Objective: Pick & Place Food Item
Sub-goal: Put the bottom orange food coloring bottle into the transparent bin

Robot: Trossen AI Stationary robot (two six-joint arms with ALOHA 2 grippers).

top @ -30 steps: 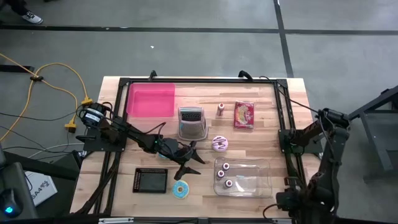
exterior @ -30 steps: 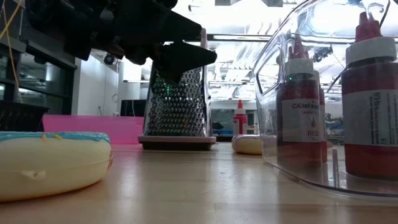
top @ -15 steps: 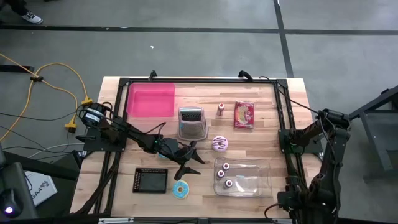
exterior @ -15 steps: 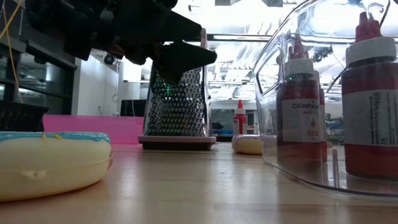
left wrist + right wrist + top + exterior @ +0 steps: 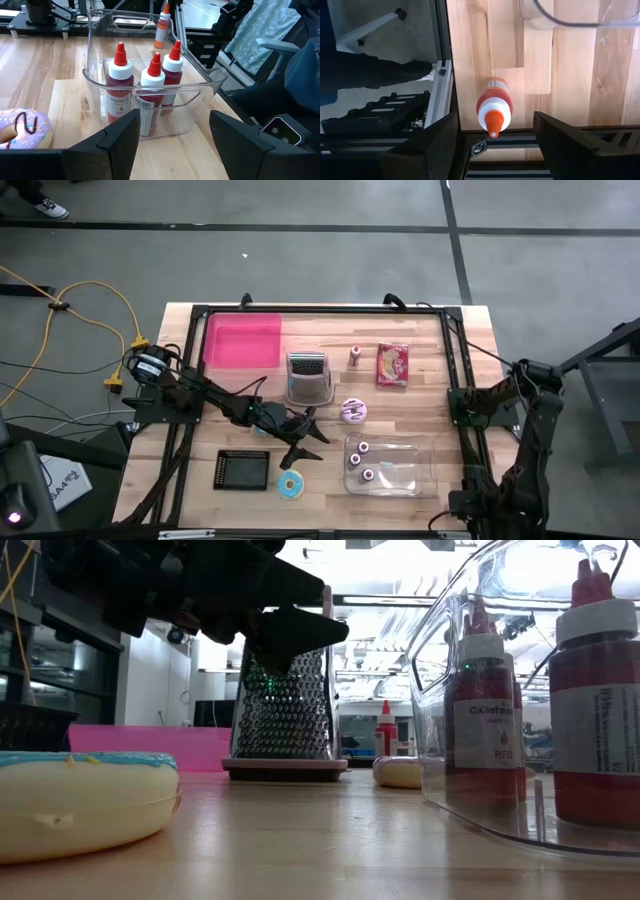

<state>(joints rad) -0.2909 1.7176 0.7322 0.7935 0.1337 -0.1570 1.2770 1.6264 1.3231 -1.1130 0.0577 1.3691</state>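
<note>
Left gripper (image 5: 305, 438) open, empty, hovering mid-table; blue donut (image 5: 291, 485) just below-near side, pink donut (image 5: 354, 411) farther; right gripper (image 5: 495, 150) opening, moving slowly down over an orange-capped bottle.

A pink tray (image 5: 243, 340) lies at the table's far left corner. Just beside it stands a metal box grater (image 5: 309, 376) on a pink base, upright. Further right a small orange-capped bottle (image 5: 355, 357) stands alone, near a flat red snack packet (image 5: 393, 364). A black square basket rests near the front edge. A clear plastic bin (image 5: 207, 89) with handle cut-outs holds three red sauce bottles (image 5: 120, 80) with white collars and red nozzles, upright and close together. Off the table, a yellow cable (image 5: 95, 295) trails across the grey floor.
</note>
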